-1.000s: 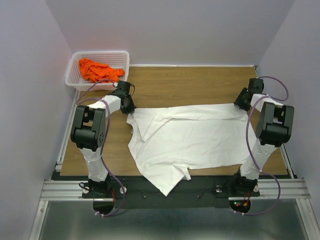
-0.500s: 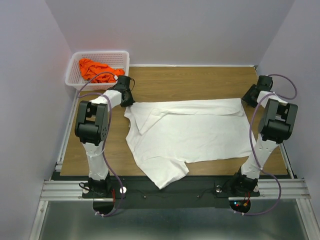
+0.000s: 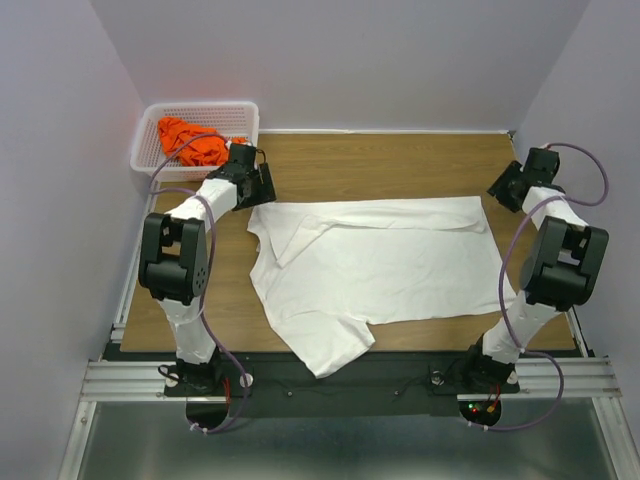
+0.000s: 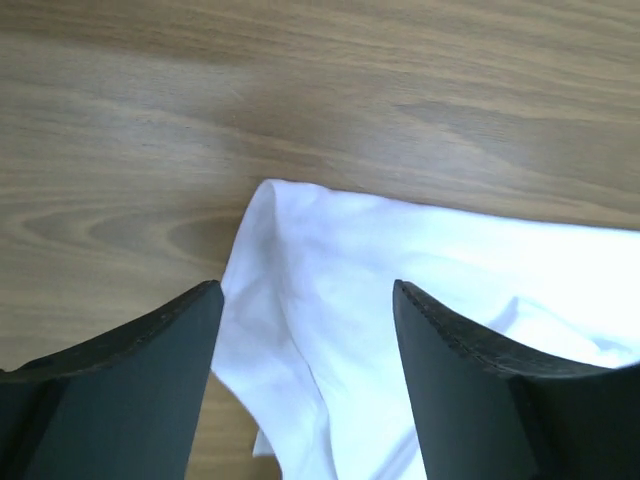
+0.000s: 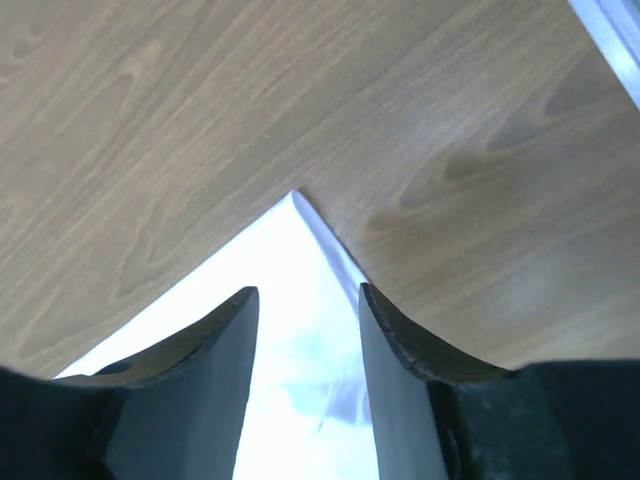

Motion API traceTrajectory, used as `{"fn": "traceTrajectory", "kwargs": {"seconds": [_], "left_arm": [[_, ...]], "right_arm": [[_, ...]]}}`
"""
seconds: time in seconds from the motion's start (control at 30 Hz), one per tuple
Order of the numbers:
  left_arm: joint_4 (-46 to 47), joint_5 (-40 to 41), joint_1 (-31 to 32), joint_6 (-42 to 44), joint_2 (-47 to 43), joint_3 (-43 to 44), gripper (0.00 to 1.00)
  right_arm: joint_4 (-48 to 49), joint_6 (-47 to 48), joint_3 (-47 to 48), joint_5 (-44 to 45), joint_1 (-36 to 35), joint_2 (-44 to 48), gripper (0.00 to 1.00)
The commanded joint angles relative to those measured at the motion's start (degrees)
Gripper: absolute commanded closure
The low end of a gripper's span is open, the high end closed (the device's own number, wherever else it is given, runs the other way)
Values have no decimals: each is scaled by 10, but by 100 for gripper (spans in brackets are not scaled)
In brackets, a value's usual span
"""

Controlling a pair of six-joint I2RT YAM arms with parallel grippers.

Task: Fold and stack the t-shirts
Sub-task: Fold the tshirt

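Observation:
A white t-shirt [image 3: 380, 265] lies spread on the wooden table, its lower left part hanging over the near edge. My left gripper [image 3: 262, 186] stands open just above the shirt's far left corner [image 4: 300, 250], with the cloth lying loose between and under the wide-apart fingers [image 4: 170, 340]. At the far right corner [image 5: 300, 235] my right gripper [image 3: 506, 186] hovers with its jaws apart and the cloth flat on the wood beneath them. An orange t-shirt [image 3: 192, 140] lies crumpled in the basket.
The white plastic basket [image 3: 240, 112] sits at the table's far left corner, close behind my left wrist. Grey walls close in on both sides. Bare wood [image 3: 380, 165] runs behind the shirt.
Both arms carried the shirt's far edge slightly away from the bases. The left gripper opened and let go of its corner. The right gripper drew outward and its jaws widened.

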State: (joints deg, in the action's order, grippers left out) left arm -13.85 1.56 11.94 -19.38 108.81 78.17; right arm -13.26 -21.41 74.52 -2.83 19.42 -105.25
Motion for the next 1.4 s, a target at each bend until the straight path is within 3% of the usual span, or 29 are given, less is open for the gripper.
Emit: {"fn": "traceTrajectory", "kwargs": {"seconds": [0.0, 0.17, 0.3, 0.63, 0.87, 1.2, 1.37], "left_arm": [[-18, 7, 23, 42, -93, -10, 14], [-36, 5, 87, 129, -118, -10, 12], [-31, -1, 145, 167, -85, 1, 12], [-30, -88, 152, 179, 50, 110, 12], [-48, -138, 153, 175, 98, 131, 14], [-58, -168, 153, 171, 101, 132, 41], [-61, -183, 153, 171, 83, 125, 47]], "right_arm": [[-3, -32, -35, -15, 0, 58, 47], [-6, -22, -67, -69, -10, 94, 44], [-12, -8, -80, -75, -39, 112, 44], [-18, -7, -98, -100, -53, 140, 43], [-20, -6, -105, -97, -53, 148, 43], [-22, -8, -97, -97, -54, 139, 43], [-23, -9, -95, -97, -53, 138, 43]]}}
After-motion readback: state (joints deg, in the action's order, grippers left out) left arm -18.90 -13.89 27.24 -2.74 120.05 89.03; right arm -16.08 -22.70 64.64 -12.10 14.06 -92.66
